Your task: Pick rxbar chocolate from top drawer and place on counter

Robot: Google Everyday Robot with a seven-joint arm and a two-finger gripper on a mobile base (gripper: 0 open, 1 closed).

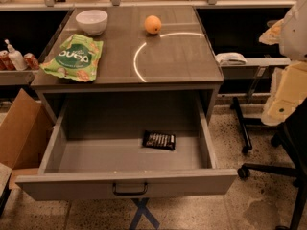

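Now | one rxbar chocolate (159, 140) in top drawer (192, 182) | counter (182, 61) — one bowl (91, 21), one orange (153, 24), one bag (73, 57) | pincer partly in view — open

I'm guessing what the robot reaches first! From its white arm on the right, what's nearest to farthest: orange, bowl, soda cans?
The gripper is partly in view; from the arm:
1. Orange, back middle.
2. Bowl, back left.
3. Cans, left shelf.

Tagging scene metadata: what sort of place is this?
Probably an office or lab snack area, not a home: a grey metal top drawer, open, holding the rxbar chocolate; a wheeled office chair on a speckled floor; a cardboard box on the floor. The gripper is partly in view.
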